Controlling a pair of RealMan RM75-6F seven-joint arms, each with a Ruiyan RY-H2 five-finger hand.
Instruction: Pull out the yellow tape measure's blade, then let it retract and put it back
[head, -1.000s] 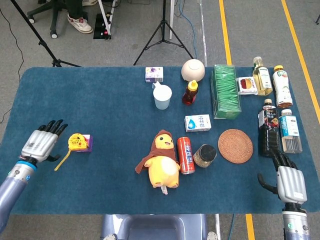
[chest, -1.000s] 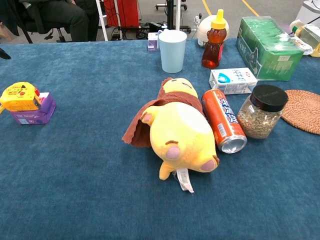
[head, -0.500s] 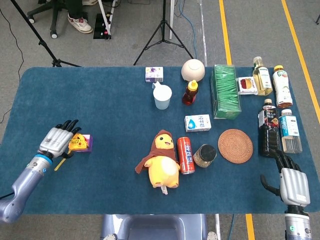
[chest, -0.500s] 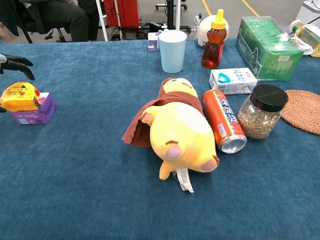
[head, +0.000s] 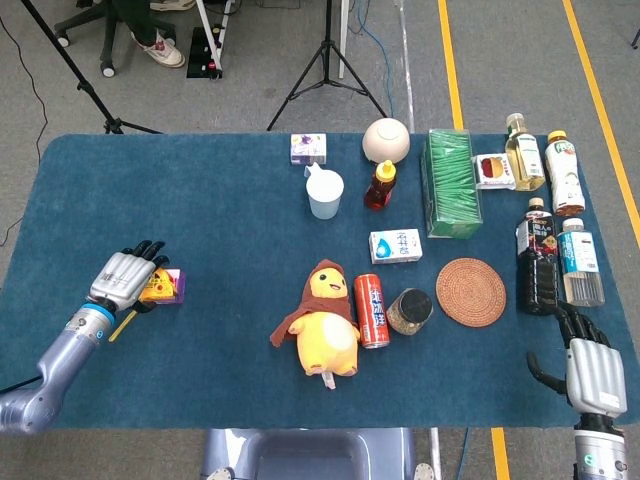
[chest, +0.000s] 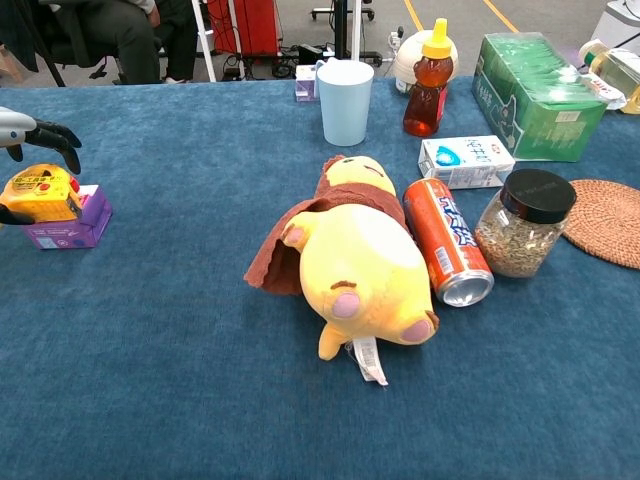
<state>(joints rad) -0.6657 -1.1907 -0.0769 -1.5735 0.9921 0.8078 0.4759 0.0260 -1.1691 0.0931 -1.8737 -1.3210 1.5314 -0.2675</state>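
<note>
Where the blue table (head: 220, 230) runs out to its left edge in the head view, left hand (head: 125, 279) over the yellow tape measure (head: 155, 288), fingers on its far side, thumb on its near side, perhaps touching, hard to say from above. Tape measure resting on a small purple box (head: 174, 286), yellow strap trailing toward the near edge. Right hand (head: 590, 372) raised at the near right corner, fingers loosely apart, holding nothing, near the dark bottle (head: 538, 258).

From the chest view, tape measure (chest: 38, 194) resting atop the purple box (chest: 70, 226) at far left. Dark fingertips (chest: 55, 134) just beyond it, not wrapped around it. Plush chick (chest: 355, 257) lying centre, red can (chest: 448, 241) and seed jar (chest: 525, 222) beside it.
</note>
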